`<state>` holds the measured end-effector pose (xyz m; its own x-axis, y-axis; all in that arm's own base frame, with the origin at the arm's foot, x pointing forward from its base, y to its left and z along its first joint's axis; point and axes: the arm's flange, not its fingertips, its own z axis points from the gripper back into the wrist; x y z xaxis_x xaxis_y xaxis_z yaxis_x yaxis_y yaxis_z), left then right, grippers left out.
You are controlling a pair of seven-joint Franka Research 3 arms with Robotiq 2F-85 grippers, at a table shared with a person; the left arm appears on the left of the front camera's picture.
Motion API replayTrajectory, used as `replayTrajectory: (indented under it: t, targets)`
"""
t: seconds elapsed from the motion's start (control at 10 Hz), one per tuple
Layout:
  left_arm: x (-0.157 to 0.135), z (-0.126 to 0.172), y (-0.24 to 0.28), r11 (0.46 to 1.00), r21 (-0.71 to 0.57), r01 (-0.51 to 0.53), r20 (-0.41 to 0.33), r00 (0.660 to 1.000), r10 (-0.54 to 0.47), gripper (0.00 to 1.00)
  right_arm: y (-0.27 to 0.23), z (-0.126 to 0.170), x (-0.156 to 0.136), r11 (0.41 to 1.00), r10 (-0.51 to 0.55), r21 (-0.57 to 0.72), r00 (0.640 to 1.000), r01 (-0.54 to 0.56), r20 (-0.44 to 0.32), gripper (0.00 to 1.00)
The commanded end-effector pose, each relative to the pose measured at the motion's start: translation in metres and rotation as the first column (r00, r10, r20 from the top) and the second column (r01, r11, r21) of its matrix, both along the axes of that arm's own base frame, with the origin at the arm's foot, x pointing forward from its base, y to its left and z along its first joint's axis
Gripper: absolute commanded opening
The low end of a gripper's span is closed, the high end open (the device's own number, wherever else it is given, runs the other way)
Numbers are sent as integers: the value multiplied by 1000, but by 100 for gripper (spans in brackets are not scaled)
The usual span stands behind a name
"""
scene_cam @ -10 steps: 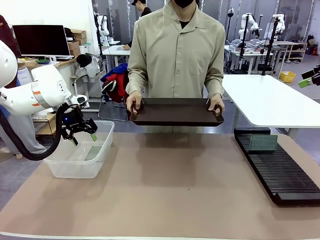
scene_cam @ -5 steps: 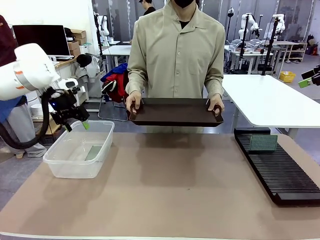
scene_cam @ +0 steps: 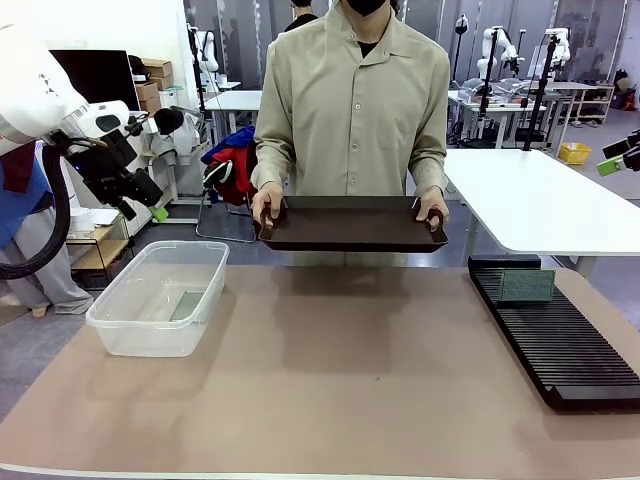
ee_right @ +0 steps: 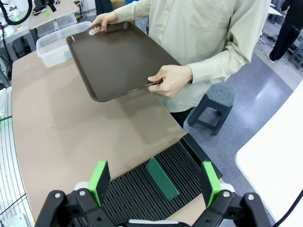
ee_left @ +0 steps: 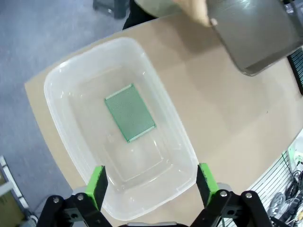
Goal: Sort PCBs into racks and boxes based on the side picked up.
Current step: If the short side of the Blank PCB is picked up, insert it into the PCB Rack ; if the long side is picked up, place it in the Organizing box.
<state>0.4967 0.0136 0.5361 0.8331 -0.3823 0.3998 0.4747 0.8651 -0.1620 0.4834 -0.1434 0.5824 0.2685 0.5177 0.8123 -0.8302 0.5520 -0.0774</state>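
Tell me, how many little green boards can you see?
2. One green board lies flat on the bottom of the clear box. The other green board stands upright in the black rack's slots. The tray looks empty.

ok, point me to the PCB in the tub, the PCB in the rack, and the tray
PCB in the tub (ee_left: 129, 112), left wrist view, centre of its face.
PCB in the rack (ee_right: 162, 178), right wrist view, middle of its upper edge.
Tray (scene_cam: 350, 225), front view, near wall.

Two PCBs: one PCB flat in the single clear box beyond the left claw, one PCB upright in the single black rack between the right claw's fingers. One brown tray.
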Motion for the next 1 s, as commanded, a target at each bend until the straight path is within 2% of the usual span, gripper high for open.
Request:
replayTrajectory:
  t: [0.0, 0.2, 0.3, 0.4, 0.9]
  targets:
    - [-17, -10, -9, 998, -35, 60, 120, 991, -56, 100, 1, -1, 0, 1000, 1, 1, 1000, -1, -5, 100]
    - [-25, -4, -13, 990, -74, 123, 181, 977, -108, 100, 1, -1, 0, 1000, 1, 1, 1000, -1, -5, 100]
    - [-26, -6, -13, 988, -94, 119, 180, 978, -101, 100, 1, -1, 0, 1000, 1, 1, 1000, -1, -5, 100]
    - [-20, 6, -18, 997, -25, 71, 132, 989, -67, 100, 1, -1, 0, 1000, 1, 1, 1000, -1, -5, 100]
    - [-22, 4, -19, 996, -32, 85, 145, 986, -80, 100, 1, -1, 0, 1000, 1, 1, 1000, -1, -5, 100]
